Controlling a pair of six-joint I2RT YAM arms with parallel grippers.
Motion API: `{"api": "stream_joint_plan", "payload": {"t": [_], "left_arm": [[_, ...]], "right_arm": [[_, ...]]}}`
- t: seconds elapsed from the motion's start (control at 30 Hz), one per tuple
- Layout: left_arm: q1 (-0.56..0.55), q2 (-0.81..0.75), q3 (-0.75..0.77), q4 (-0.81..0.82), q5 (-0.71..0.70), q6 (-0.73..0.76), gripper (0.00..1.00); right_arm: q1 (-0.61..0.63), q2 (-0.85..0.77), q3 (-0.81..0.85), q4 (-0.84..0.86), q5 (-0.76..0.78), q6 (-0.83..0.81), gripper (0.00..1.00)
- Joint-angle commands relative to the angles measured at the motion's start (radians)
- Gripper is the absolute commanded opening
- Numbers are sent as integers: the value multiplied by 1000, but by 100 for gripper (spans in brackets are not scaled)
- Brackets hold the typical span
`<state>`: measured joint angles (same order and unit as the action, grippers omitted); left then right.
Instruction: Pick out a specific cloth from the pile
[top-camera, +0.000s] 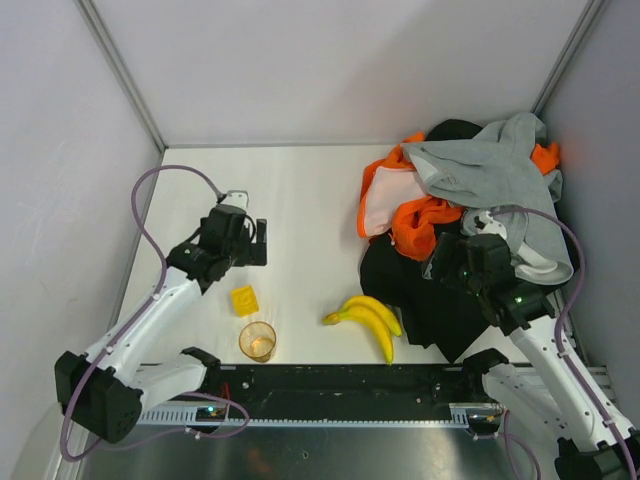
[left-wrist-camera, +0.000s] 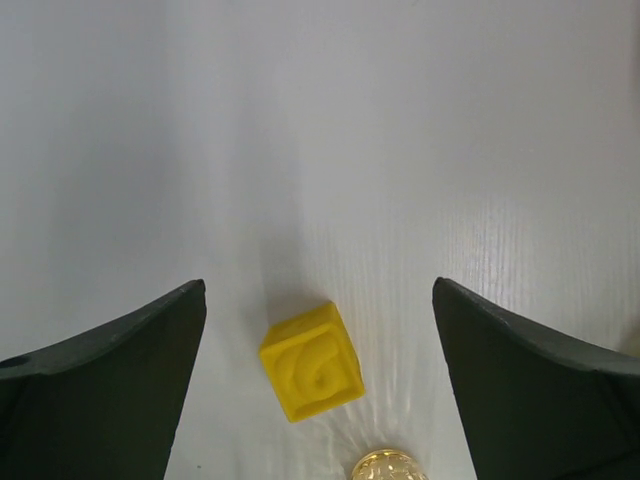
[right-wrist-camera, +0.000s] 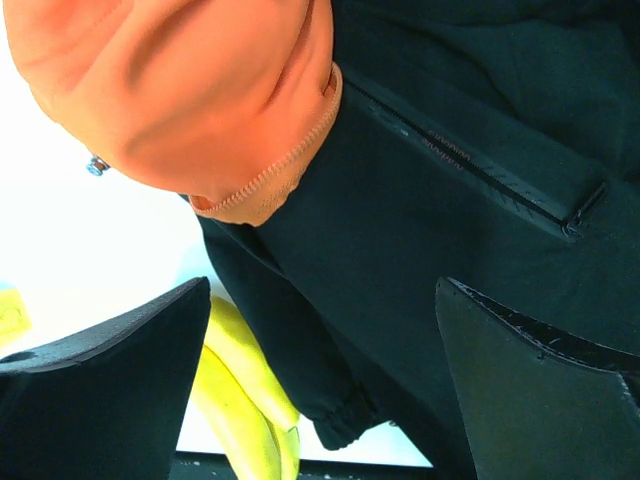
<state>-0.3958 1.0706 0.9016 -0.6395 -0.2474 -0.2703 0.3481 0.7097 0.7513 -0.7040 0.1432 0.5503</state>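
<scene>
White tabletop (top-camera: 300, 200) runs between pale walls, with the pile (top-camera: 470, 200) heaped in the far right corner. The right gripper (right-wrist-camera: 322, 284) hangs over the near edge of that heap, its jaws spread wide and holding nothing. Directly under it lies a black garment (right-wrist-camera: 430, 260) with a zipper line. Ahead of its left finger bulges the ribbed hem of a larger orange garment (right-wrist-camera: 190, 90). Bananas (right-wrist-camera: 240, 400) lie just behind that same finger, beside the black cuff. The cloth (top-camera: 545, 157) appears to be the small orange piece peeking from under a grey garment (top-camera: 490, 175), well beyond the right gripper and off to its right, not touched by it; most of it is hidden, so I cannot be certain. The left gripper (left-wrist-camera: 318, 284) is also fully parted and empty, held above bare table. A yellow block (left-wrist-camera: 312, 362) sits between its fingers and slightly behind their tips, with an amber cup (left-wrist-camera: 388, 465) just behind the block.
</scene>
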Motion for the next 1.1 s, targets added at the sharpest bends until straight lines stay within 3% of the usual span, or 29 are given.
{"api": "stream_joint_plan", "payload": {"t": [0.0,0.47,0.87,0.93,1.07], "left_arm": [[-54,-44,29,1,-234,12,100],[-60,-69,-14,24,-244,43,100],[-60,-63,-22,38,-233,50,100],[-60,-64,-22,40,-230,51,100],[-60,-66,-25,43,-227,54,100]], "right_arm": [[61,35,34,1,81,9,99],[334,295,97,124,303,-49,99],[370,589,233,167,366,-117,99],[364,627,247,161,368,-119,97],[345,671,254,152,362,-120,82]]}}
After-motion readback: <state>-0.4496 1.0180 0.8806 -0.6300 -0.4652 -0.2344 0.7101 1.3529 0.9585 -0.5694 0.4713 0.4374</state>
